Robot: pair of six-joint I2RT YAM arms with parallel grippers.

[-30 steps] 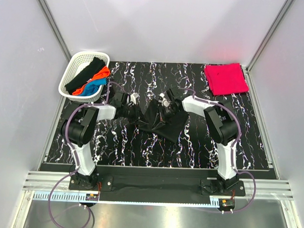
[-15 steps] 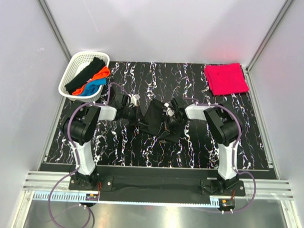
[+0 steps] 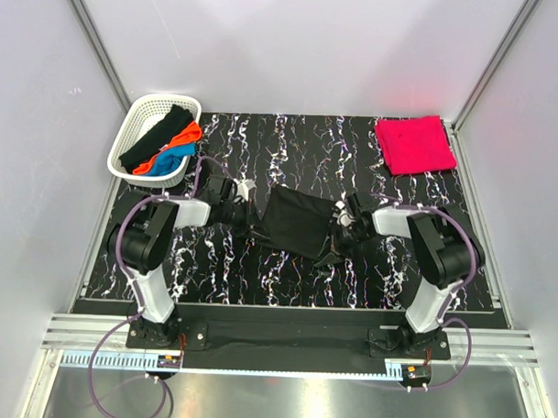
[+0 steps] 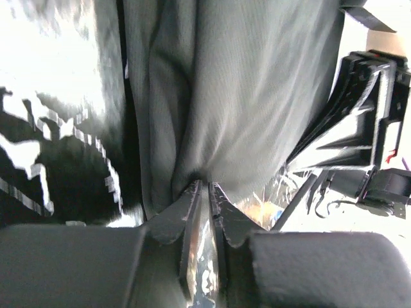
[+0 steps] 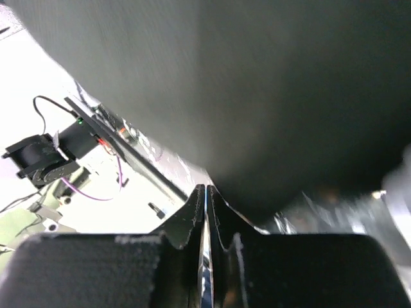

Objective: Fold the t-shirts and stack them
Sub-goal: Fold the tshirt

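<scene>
A black t-shirt hangs stretched between my two grippers over the middle of the marbled mat. At its left edge my left gripper is shut on a fold of the cloth; the left wrist view shows the grey-black fabric bunching into the closed tips. My right gripper is shut on the right edge, where the dark cloth drops to the pinched tips. A pinkish-red t-shirt lies folded at the back right corner.
A white lattice basket stands at the back left, holding black, orange and blue shirts. Grey walls close in the mat on three sides. Both arm bases sit at the near edge.
The right gripper has pulled its edge to the right and nearer, the left has held its side, and the crumpled black shirt is now drawn out into a flatter band between them.
</scene>
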